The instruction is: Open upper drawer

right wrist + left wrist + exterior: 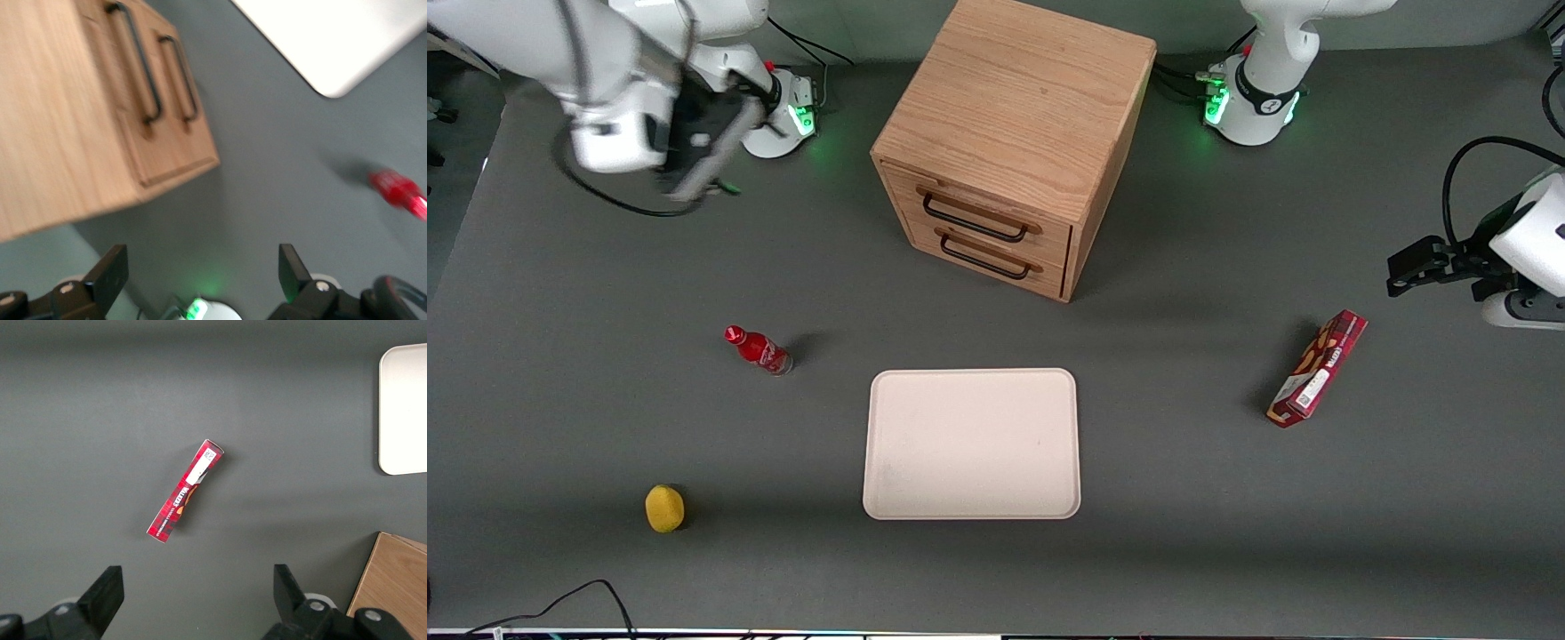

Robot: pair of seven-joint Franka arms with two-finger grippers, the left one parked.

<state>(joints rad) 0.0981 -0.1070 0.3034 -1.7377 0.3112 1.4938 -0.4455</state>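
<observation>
Currently, the pincer [694, 147] is held spread and empty above the desk [1183, 373]; the upper drawer [983, 218], handle bar lengthwise across its front, is seen at 4 o'clock, well apart.

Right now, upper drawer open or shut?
Shut: the upper drawer sits flush with the lower drawer. The open gripper hangs apart.

Light oak upper drawer [983, 211] with black handle [973, 220]; grey tabletop [1183, 498]; cream tray [971, 444]; red bottle [759, 349]; yellow lemon [664, 508]; red box [1317, 368]; black-fingered gripper [203, 277] aloft, jaws apart.
</observation>
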